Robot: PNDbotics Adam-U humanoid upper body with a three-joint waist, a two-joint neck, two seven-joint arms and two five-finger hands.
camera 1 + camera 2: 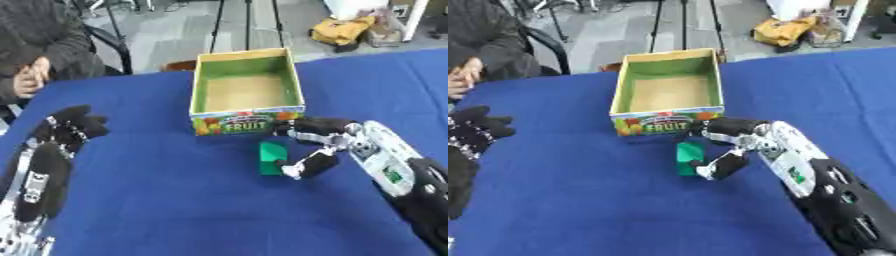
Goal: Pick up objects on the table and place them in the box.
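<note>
A blue-covered table [157, 200] fills the near field, with a grey floor and a yellow bundle [343, 30] beyond its far edge. The box [247, 93], open-topped with a green interior and a fruit-printed front panel, stands at the far centre of the table; its brown floor shows nothing inside. Judged from this, nothing has yet been placed. One object is visible on the cloth: a small green block [272, 158], just near of the box front. The right hand [317, 145] sits at the block's right side, fingers above and thumb below curled toward it; contact looks likely, but a closed hold cannot be confirmed. The block rests on the table, unlifted. The left hand [68, 127] lies idle at the left edge, fingers loosely curled and holding nothing. Remaining work: grasp, lift, and release into the box.
</note>
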